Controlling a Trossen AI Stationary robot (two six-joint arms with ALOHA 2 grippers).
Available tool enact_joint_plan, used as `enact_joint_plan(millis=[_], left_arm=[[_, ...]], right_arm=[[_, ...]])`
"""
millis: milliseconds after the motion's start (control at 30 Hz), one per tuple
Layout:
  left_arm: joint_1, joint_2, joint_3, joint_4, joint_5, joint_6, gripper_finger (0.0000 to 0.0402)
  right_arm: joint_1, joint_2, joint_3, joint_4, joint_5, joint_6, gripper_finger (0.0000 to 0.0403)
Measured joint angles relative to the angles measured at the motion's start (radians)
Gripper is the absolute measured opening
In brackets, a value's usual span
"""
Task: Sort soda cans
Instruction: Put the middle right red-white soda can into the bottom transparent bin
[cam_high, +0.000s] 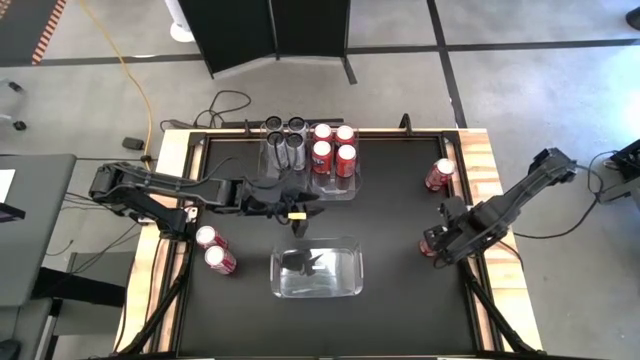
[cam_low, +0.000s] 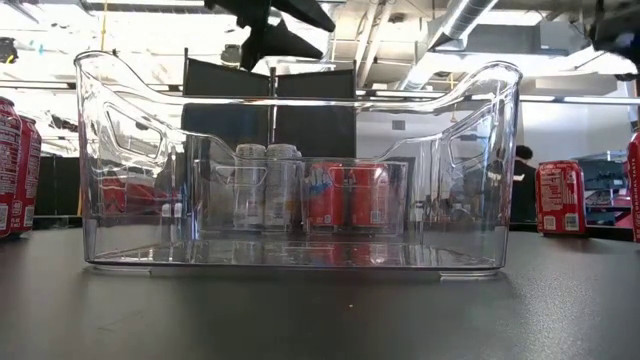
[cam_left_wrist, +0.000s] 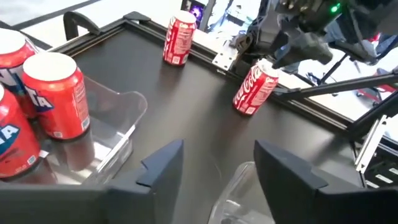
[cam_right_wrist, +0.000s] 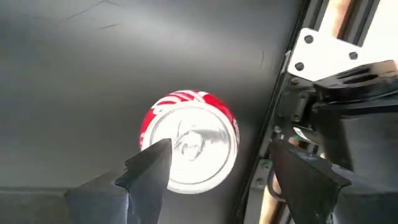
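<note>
From above, a matte black bench (cam_high: 400, 300) with pale wooden edges carries 3 clear plastic bins. The far left bin (cam_high: 345, 190) holds 4 silver-grey cans (cam_high: 285, 140) and the far right bin 4 red cans (cam_high: 334, 150), all upright cylinders with shiny tops. The near bin (cam_high: 355, 275) holds no cans. 2 red cans (cam_high: 215, 250) stand together near the bench's left edge, and 1 red can (cam_high: 439, 174) stands alone near the right edge. The left pincer (cam_high: 305, 212) hangs just in front of the far bins. The right pincer (cam_high: 432, 243) is at the right edge, over another red can.

At bench height, the near bin's (cam_low: 300, 90) smooth, glassy walls fill the picture; the far bins' silver and red cans show through them. The pair of red cans (cam_low: 15, 165) stands at the far left and 2 more red cans (cam_low: 560, 197) at the right.

In the left wrist view, the left pincer's (cam_left_wrist: 214, 165) 2 dark angular fingers stand apart with nothing between them. Beyond, the right arm hangs over a red can (cam_left_wrist: 255, 87).

In the right wrist view, the right pincer (cam_right_wrist: 224, 165) is spread wide around that red can's (cam_right_wrist: 189, 140) silver top; whether the fingers touch it I cannot tell.
</note>
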Motion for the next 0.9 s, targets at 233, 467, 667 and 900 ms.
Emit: enact_joint_plan(millis=[233,467,667,900], left_arm=[[0.001,0.0,0.0,-0.011,0.01,-0.021,0.0247],[0.001,0.0,0.0,-0.01,0.011,-0.019,0.0253],[0.001,0.0,0.0,-0.009,0.01,-0.025,0.0253],[0.001,0.0,0.0,-0.008,0.045,0.014,0.0254]], right_arm=[[0.0,-0.021,-0.07,0.14,0.015,0.042,0.029],[-0.003,-0.02,-0.071,0.094,0.034,0.058,0.029],[0.005,-0.027,-0.055,0.055,0.048,0.086,0.029],[0.053,-0.029,0.004,0.014,0.135,0.151,0.029]])
